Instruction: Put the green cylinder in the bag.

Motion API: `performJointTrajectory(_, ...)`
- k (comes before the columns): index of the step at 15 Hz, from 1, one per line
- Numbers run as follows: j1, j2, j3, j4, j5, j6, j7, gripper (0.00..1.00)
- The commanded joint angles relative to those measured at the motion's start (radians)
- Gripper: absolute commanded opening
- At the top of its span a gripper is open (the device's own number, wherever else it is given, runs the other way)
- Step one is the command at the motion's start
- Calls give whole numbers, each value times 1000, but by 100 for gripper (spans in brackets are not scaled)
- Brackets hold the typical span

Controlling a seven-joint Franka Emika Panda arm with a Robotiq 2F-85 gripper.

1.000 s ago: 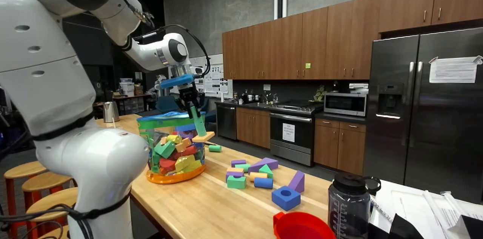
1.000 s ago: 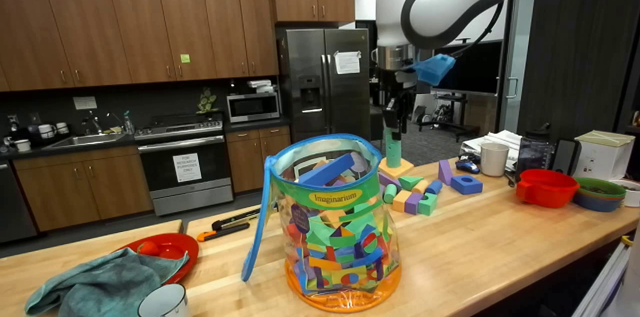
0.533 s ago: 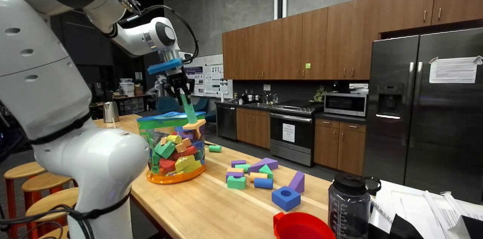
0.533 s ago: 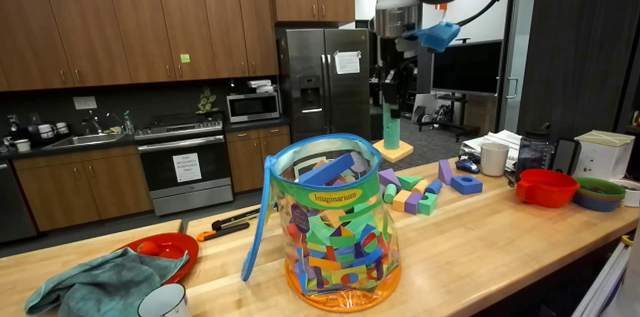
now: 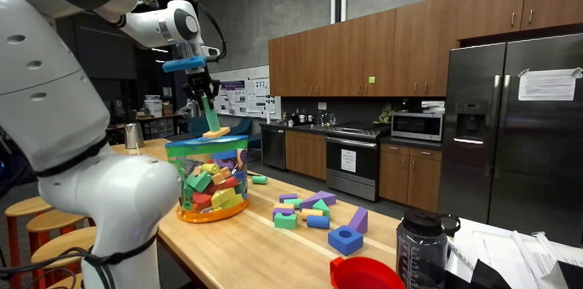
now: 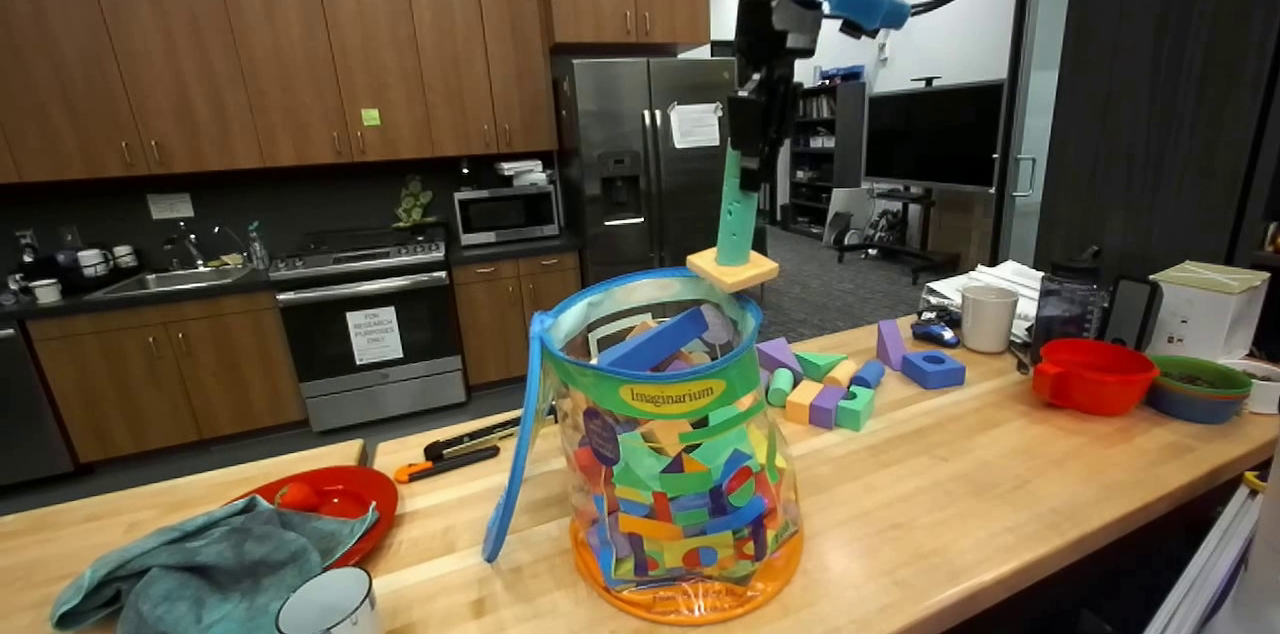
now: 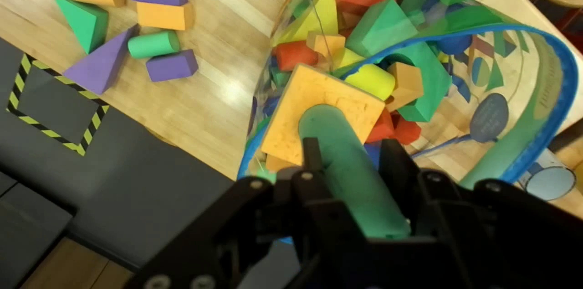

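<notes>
The tool [image 7: 353, 152] grips the green cylinder [image 6: 737, 219], partly hiding its upper end; a flat orange block [image 6: 745, 276] caps the lower end above the bag [image 6: 600, 389] — whether block and bag touch, I cannot tell. In an exterior view a red bowl [image 5: 366, 274] on the wooden surface [image 5: 255, 239] is cropped; beyond stand an oven [image 5: 364, 161] and fridge [image 5: 537, 143].

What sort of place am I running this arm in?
Most likely a kitchen set up in a lab, rather than a home: there is a large steel fridge and a microwave, and the oven bears a sign reading "For research purposes only".
</notes>
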State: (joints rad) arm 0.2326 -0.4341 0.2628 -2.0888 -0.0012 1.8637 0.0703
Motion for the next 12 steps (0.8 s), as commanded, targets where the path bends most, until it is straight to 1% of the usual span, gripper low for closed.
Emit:
performJointTrajectory(1,11,-7,3,59,32,-31,5,12)
performJointTrajectory(4,16,8,18,81,40,-14,9,12)
performJointTrajectory(9,21,50,63,62,23,29,26,12)
performJointTrajectory(12,31,94,101,73,19,94,52,12)
